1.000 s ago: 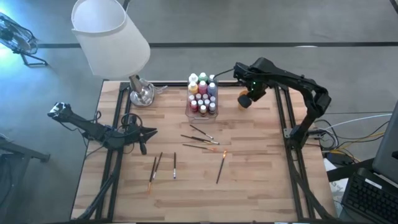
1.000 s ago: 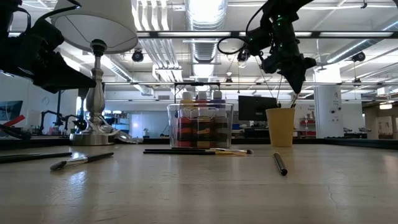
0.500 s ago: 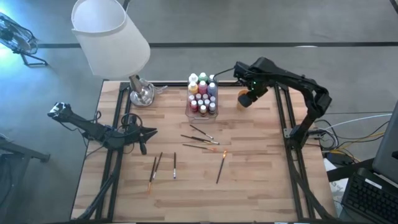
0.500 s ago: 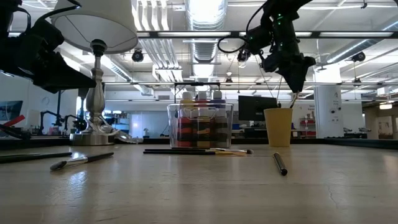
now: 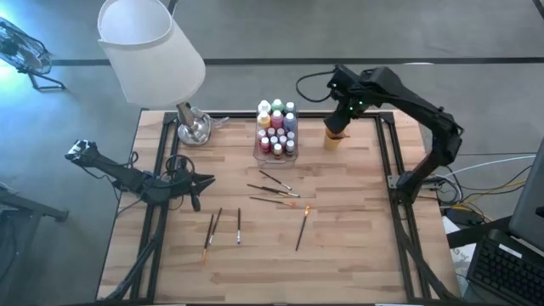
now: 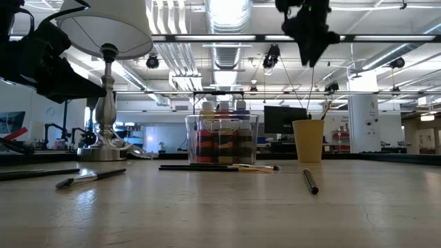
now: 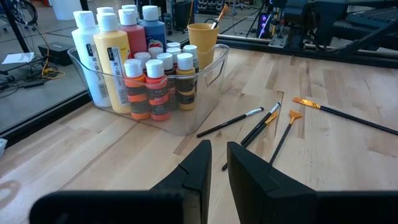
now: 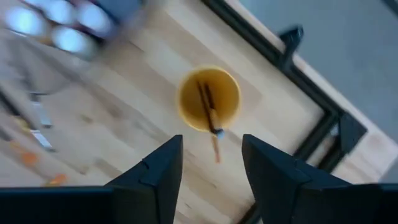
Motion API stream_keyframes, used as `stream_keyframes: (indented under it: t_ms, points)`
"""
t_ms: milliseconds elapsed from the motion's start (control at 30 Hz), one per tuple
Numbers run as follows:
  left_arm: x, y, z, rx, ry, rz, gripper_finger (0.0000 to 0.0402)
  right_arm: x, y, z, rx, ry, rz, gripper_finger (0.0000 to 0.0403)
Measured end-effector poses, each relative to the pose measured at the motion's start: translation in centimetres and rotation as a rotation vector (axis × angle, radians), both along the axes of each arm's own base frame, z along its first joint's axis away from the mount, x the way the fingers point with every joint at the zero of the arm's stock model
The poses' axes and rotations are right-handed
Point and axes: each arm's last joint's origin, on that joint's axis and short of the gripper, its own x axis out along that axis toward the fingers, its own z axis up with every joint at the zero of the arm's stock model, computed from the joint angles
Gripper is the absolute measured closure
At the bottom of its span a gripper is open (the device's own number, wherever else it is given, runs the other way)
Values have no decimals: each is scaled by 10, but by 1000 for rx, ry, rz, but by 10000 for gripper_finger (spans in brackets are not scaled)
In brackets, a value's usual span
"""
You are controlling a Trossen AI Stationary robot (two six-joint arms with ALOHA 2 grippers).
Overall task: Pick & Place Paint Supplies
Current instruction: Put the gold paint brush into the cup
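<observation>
Risen clear above the orange cup (image 5: pixel 336 138) since a second ago, right gripper (image 8: pixel 211 163) now empty with fingers parted, paintbrush (image 8: pixel 208 112) left standing inside; left gripper (image 7: pixel 218 163) idle, near-closed.

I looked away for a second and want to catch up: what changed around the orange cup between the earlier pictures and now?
The right gripper, which was low over the orange cup, has let go of a brush and risen, open, leaving it standing in the cup. The left gripper, the box of paint bottles and the brushes on the table stayed put.
</observation>
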Motion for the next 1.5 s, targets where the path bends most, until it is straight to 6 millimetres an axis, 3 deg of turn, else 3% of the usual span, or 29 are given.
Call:
stream_keyframes:
  t_ms: [267,533,700,967,1200,1500]
  points:
    - [0,0,0,0,-1,1,346,13,52,46,-67,-167,141,267]
    - [0,0,0,0,0,0,345,35,131,36,-46,-128,410,262]
    - [0,0,0,0,-1,1,345,40,182,13,-107,-50,492,249]
    - [0,0,0,0,0,1,344,39,228,-47,-100,-14,284,236]
    - [0,0,0,0,0,1,345,41,244,-104,-188,-73,202,238]
    - [0,0,0,0,0,1,346,44,249,-160,-132,-276,84,225]
